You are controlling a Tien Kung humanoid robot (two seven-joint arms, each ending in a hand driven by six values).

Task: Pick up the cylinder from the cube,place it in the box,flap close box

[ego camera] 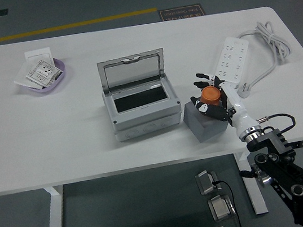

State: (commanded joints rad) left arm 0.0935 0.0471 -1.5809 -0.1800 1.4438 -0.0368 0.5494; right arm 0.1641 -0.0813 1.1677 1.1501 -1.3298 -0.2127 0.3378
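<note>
With my right hand (pixel 213 97) curled around the small orange cylinder (pixel 211 95) atop the grey cube (pixel 203 124), I judge lifting next, toward the open grey box (pixel 140 112) left.

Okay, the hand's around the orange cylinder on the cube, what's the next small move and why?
Probably lift straight up: the right hand has its fingers curled around the orange cylinder, which looks still seated on the gray cube. The box to its left stands open, lid up.

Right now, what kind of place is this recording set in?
Probably a robotics lab or workshop: a white table on a bare grey floor with a yellow line, a power strip, and a staged grey box.
</note>
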